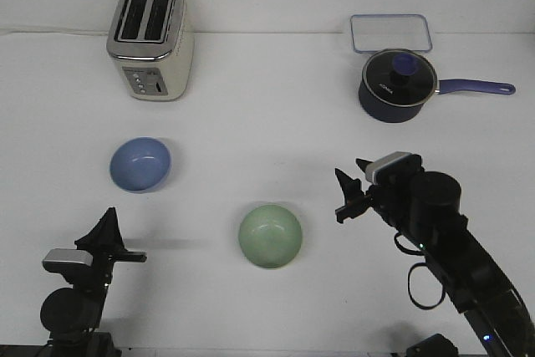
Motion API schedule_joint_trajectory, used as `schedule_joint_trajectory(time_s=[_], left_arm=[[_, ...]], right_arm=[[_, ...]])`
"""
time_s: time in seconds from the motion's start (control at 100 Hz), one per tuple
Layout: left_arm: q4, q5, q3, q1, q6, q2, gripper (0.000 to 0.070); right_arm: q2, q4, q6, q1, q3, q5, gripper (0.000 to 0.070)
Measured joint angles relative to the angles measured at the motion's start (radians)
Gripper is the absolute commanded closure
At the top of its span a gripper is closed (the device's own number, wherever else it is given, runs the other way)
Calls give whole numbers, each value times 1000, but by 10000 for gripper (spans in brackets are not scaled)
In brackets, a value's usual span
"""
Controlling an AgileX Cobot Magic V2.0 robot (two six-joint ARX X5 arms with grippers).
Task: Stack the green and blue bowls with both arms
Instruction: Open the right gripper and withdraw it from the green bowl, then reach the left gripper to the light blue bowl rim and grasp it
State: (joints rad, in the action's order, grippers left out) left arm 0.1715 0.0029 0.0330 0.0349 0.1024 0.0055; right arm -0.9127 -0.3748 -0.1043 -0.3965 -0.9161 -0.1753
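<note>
Bowls sat apart: your right end effector (354, 190), open and empty, was nearer the green bowl (270, 237); left end effector (106, 227) unclear.

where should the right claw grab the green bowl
Probably on the rim. The green bowl sits upright and open, with smooth round sides that offer no handle. Come down from above on the rim's right side, the edge nearest the right claw, one finger inside and one outside. That claw looks open and holds nothing.
</note>
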Motion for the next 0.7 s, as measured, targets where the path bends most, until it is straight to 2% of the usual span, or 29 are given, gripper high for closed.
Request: schedule_joint_trajectory(time_s=[0.21, 0.37, 0.51, 0.62, 0.7], left_arm=[[2, -1, 2, 0, 156, 0, 689], [-2, -27, 46, 0, 278, 1, 688], [-39, -76, 148, 0, 304, 42, 687], [-147, -142, 277, 0, 308, 153, 687], [-237, -158, 394, -1, 300, 269, 688]], right_arm=[[219, 187, 15, 4, 292, 102, 382], [350, 201, 19, 4, 413, 180, 382], [385, 193, 19, 4, 426, 204, 382], [394, 192, 19, 4, 426, 206, 381], [394, 186, 19, 4, 426, 206, 381]])
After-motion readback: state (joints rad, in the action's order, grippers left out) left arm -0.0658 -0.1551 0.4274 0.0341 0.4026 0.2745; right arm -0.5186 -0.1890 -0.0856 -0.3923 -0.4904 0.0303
